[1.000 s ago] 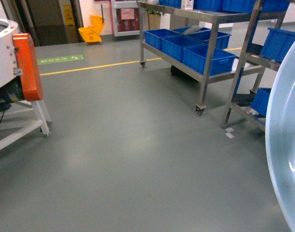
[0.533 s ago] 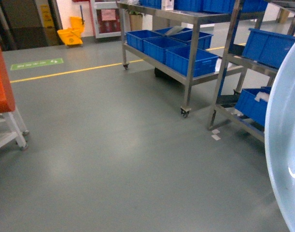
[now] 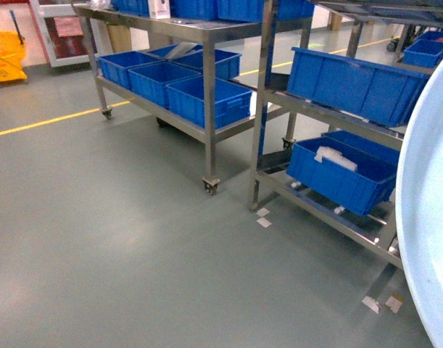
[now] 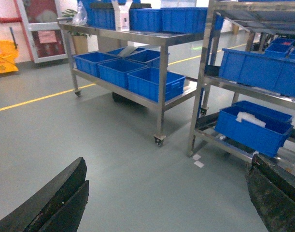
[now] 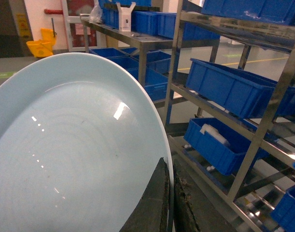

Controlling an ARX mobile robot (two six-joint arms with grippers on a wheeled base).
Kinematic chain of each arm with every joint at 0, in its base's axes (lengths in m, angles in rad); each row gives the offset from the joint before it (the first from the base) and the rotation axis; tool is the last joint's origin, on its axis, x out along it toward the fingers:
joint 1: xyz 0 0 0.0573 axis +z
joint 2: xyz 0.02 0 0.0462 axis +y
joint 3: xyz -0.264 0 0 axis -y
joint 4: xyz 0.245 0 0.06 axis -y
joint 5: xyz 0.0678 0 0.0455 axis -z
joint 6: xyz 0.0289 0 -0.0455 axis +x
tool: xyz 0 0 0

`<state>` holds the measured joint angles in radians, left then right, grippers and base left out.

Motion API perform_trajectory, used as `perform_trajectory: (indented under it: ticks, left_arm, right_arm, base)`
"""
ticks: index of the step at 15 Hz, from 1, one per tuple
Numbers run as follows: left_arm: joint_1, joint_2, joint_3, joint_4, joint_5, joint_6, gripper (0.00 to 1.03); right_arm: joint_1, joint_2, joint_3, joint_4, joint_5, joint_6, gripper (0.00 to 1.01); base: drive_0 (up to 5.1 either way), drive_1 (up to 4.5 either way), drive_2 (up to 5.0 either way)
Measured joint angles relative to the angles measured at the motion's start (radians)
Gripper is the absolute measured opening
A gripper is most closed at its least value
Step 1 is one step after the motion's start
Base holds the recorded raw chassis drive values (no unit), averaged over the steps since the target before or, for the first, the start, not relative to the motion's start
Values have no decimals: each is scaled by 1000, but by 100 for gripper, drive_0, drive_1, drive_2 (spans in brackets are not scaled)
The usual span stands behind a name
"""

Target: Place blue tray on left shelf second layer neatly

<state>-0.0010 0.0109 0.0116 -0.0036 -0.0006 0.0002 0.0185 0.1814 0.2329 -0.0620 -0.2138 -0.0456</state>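
Note:
The blue tray (image 5: 75, 154), pale and glossy, fills the left of the right wrist view and stands on edge. My right gripper (image 5: 170, 193) is shut on its rim, one dark finger on each side. In the head view the blue tray (image 3: 428, 217) covers the right edge and neither gripper shows. The left shelf's second layer (image 3: 308, 107) is a steel rail tier carrying a big blue crate (image 3: 352, 83), ahead and right; it also shows as the shelf's second layer (image 5: 205, 107). My left gripper (image 4: 167, 193) is open over bare floor, holding nothing.
A wheeled steel rack (image 3: 206, 127) with shallow blue bins (image 3: 185, 87) stands left of the shelf. A lower crate (image 3: 341, 174) holds something white. White tape marks (image 3: 263, 217) lie by the shelf post. A yellow floor line (image 3: 47, 119) and a mop bucket (image 3: 3, 61) are far left.
The head view has swung right: both racks slid left and came closer, and the orange and white machine left the view. The tray stays at the right edge.

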Motion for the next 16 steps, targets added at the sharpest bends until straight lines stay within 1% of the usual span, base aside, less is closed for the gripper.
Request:
perform_trajectory:
  ticks: [5, 6, 12, 13, 16]
  left_arm:
    - [0, 0, 0, 2, 0, 0, 98]
    - [0, 0, 0, -2, 0, 0, 98]
    - [0, 0, 0, 0, 0, 0, 98]
    - [0, 0, 0, 0, 0, 0, 98]
    - [0, 0, 0, 0, 0, 0, 98]
  right_arm:
    - [0, 0, 0, 3, 0, 0, 2]
    - [1, 3, 0, -1, 0, 0, 2]
    - [0, 6, 0, -3, 0, 0, 2]
    - [0, 6, 0, -1, 0, 0, 2]
    - [0, 4, 0, -1, 0, 0, 2]
  base:
    - [-159, 262, -579]
    - [-176, 48, -400]
    - [-154, -154, -154]
    - [-160, -5, -315]
    - [-172, 251, -595]
